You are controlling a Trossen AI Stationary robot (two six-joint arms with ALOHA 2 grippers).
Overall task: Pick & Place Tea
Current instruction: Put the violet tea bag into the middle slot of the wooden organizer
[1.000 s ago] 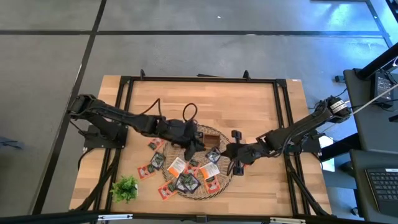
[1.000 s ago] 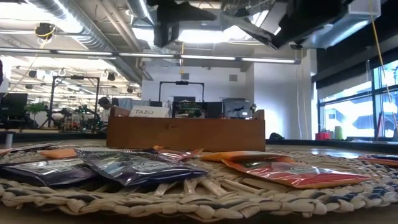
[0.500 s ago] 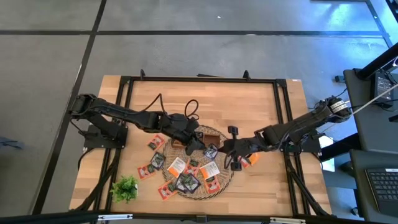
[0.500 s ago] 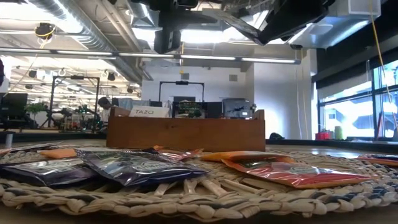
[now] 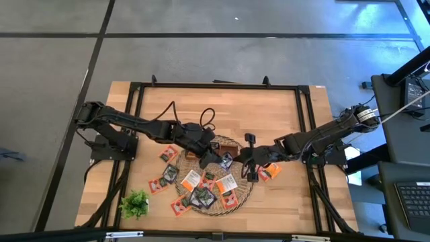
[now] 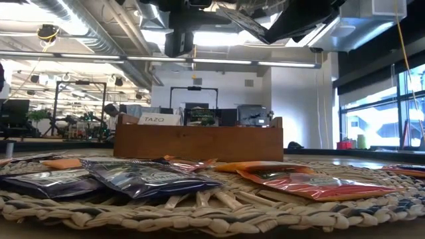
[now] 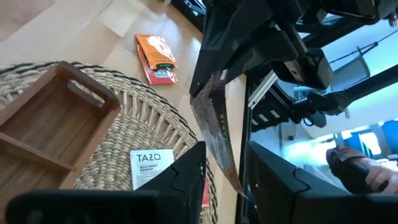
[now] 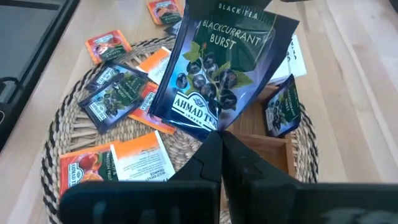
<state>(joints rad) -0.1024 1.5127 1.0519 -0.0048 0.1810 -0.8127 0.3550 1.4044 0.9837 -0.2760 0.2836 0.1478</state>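
Several tea sachets lie flat on the round wicker mat point(image 5: 216, 212), among them dark ones point(image 8: 115, 93) and orange ones point(image 8: 134, 163). My right gripper point(image 8: 221, 146) point(image 5: 243, 160) is shut on a dark blue blackcurrant sachet point(image 8: 217, 68) above the mat's right part, beside the wooden tray point(image 5: 227, 146). My left gripper point(image 7: 227, 155) point(image 5: 216, 158) is open. Its fingers stand on either side of that sachet's far end point(image 7: 214, 124); whether they touch it I cannot tell. My right gripper pinches the blackcurrant sachet between its two fingers at one corner point(image 8: 216, 127), slanting down from the table's right. The sachet is lifted clear of the mat and sticks out beyond the fingertips toward my left gripper, seen from below in the low view point(image 6: 242, 18).
The wooden tray point(image 7: 56, 118) stands on the mat's far part with a white TAZO sachet point(image 7: 148, 163) beside it. An orange sachet point(image 5: 269, 171) lies on the table right of the mat, others point(image 5: 166, 156) left of it. A green plant sprig point(image 5: 136, 202) lies near the table's near-left corner.
My right gripper has moved toward the table's left and far edge, carrying the dark sachet up to my left gripper. That uncovered the orange sachet on the table to the mat's right. My left gripper has only turned slightly in place.
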